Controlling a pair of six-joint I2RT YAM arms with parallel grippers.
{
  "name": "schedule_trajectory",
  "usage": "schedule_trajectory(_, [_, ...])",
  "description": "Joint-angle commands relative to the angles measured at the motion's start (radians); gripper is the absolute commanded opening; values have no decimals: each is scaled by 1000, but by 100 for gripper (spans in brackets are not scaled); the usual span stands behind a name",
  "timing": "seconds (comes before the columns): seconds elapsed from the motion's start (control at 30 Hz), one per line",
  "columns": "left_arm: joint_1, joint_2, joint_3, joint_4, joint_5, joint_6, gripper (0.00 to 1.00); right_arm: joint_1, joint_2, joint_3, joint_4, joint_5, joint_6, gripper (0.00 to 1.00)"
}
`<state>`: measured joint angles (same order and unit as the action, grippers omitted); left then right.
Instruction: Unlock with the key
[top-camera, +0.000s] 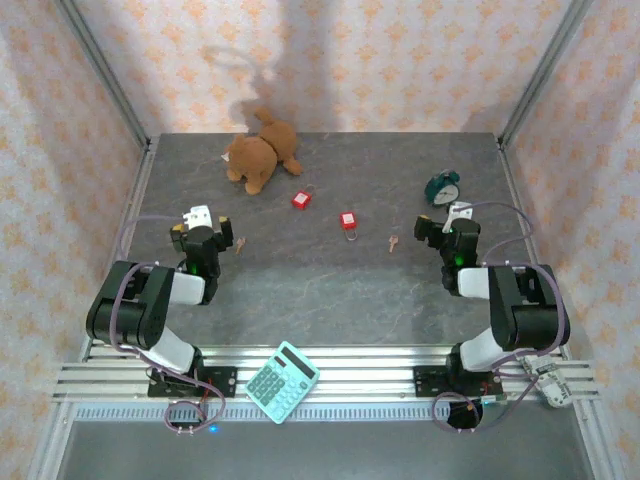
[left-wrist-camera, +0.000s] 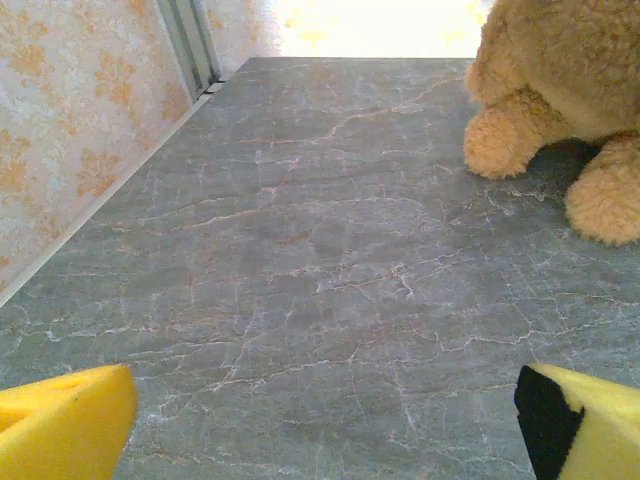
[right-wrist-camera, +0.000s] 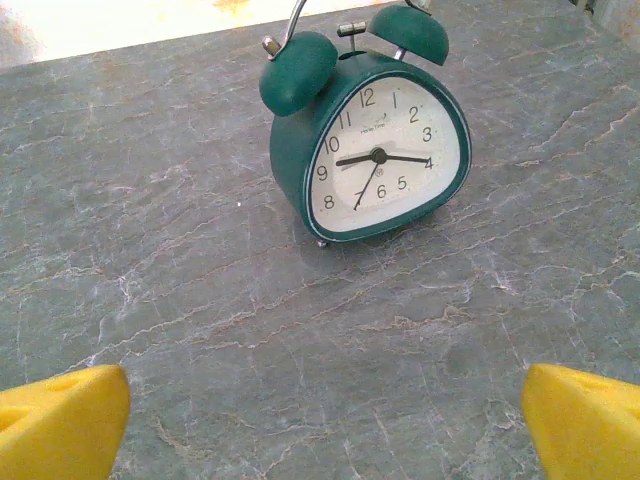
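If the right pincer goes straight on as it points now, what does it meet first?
Probably the dark green twin-bell alarm clock, standing ahead of the open right pincer; bare grey tabletop lies between, depth unclear.

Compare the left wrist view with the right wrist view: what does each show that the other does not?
Left wrist view, not the right: paws of a tan plush teddy bear at upper right, and a floral-papered wall at left. Right wrist view, not the left: a dark green twin-bell alarm clock, standing upright. Shared: the grey marbled tabletop; each view's own yellow-fingered hand, left hand and right hand, is open.
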<state>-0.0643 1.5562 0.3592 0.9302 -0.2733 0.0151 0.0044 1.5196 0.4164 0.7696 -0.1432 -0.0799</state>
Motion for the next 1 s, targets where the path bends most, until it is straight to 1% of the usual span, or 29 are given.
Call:
schedule_trajectory(0.0, [7, -18, 9, 7, -15, -10, 100, -4, -4, 0, 2, -6, -11, 99])
schedule_trajectory(0.97, [-8, -17, 1, 28, -17, 8, 100, -4, -4, -1, 2, -6, -11, 99])
